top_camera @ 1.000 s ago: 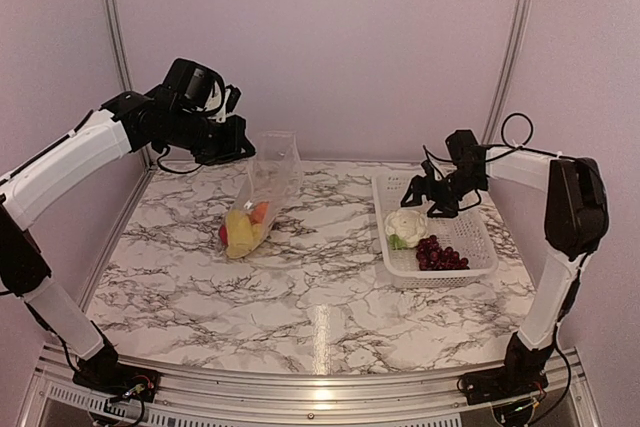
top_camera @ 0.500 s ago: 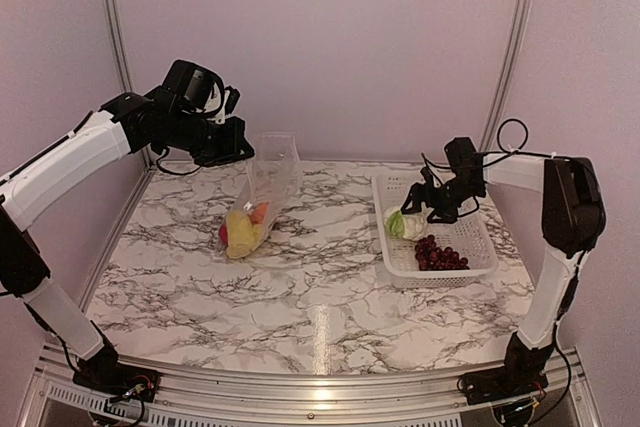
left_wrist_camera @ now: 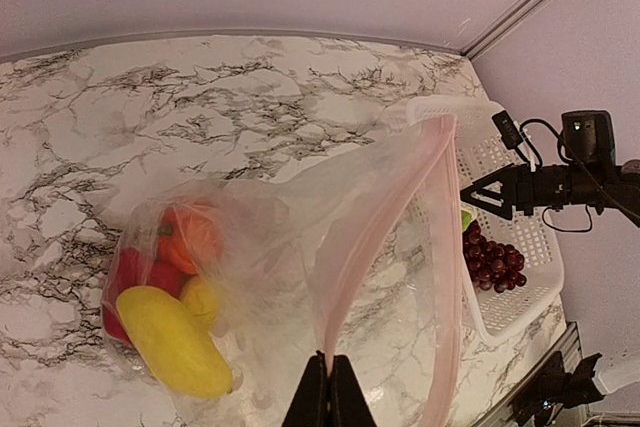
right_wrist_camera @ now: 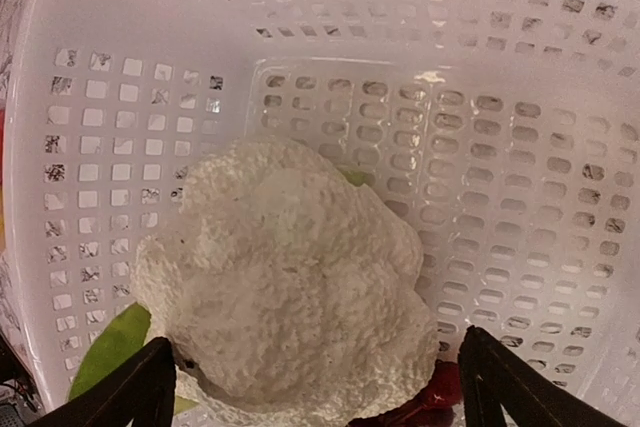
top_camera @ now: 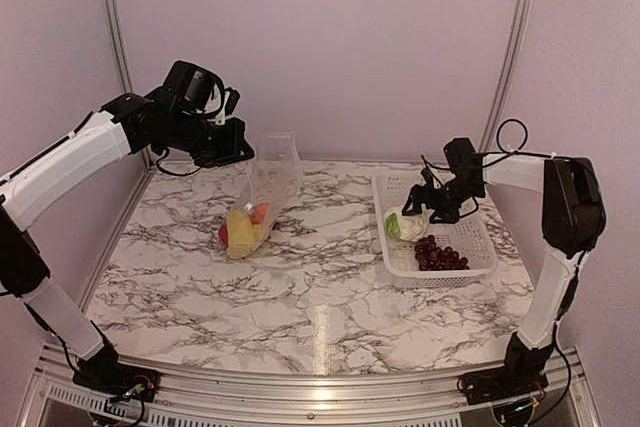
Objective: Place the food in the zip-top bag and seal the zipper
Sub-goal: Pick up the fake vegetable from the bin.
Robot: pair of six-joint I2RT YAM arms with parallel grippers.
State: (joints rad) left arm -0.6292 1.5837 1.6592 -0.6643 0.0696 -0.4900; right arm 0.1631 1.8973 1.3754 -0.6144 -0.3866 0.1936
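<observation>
The left gripper [top_camera: 236, 143], raised over the far left of the table [top_camera: 300, 292], was clamped tight on the mouth edge of the clear bag [top_camera: 266, 185]. The bag hung down from it, its bottom resting on the table with the yellow piece [left_wrist_camera: 170, 342], orange fruit [left_wrist_camera: 190, 237] and red pepper [left_wrist_camera: 128, 282] inside. The pinkish zip strip [left_wrist_camera: 446, 247] hung apart, leaving the mouth unsealed. On the right, the right gripper [top_camera: 418, 203] stood with its fingers [right_wrist_camera: 140, 389] spread wide on either side of the cauliflower [right_wrist_camera: 290, 277] in the white basket [top_camera: 478, 239]. The grapes [top_camera: 440, 254] lay just near of the cauliflower.
</observation>
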